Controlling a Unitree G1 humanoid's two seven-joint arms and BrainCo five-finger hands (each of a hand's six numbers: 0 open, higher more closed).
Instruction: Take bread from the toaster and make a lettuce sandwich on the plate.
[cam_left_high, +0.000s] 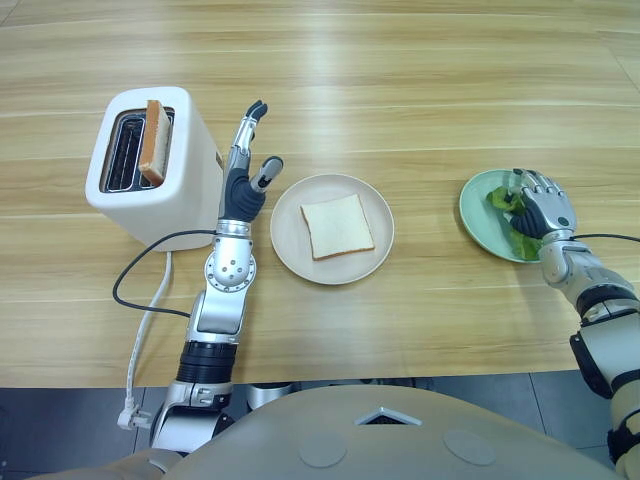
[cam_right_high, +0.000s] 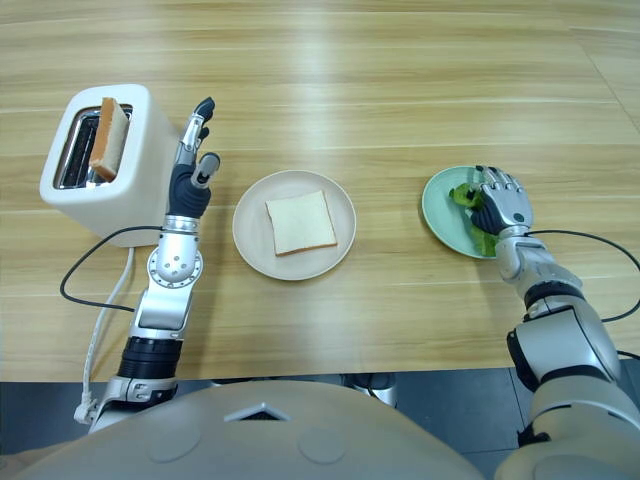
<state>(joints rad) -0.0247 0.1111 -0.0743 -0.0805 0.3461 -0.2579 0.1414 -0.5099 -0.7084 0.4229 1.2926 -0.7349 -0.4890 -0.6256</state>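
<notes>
A browned slice of bread (cam_left_high: 153, 140) stands on edge in the nearer-right slot of a white, round-cornered toaster (cam_left_high: 160, 195), its crust poking above the top and its long axis running along the slot, away from the robot. A second, square slice of white bread (cam_left_high: 337, 226) lies flat at the centre of a round beige plate (cam_left_high: 290, 240) just right of the toaster, its edges turned slightly off the table's front edge. Between toaster and plate the left hand (cam_left_high: 245, 175) rises, fingers straight, close together and pointing away, holding nothing. Well to the right, the right hand (cam_left_high: 545, 207) rests knuckles-up on a pale green plate (cam_left_high: 475, 205), fingers curled down onto green lettuce leaves (cam_left_high: 500, 198). A black cable (cam_left_high: 113, 290) loops from the left wrist to the forearm over the light wooden table (cam_left_high: 400, 80)
</notes>
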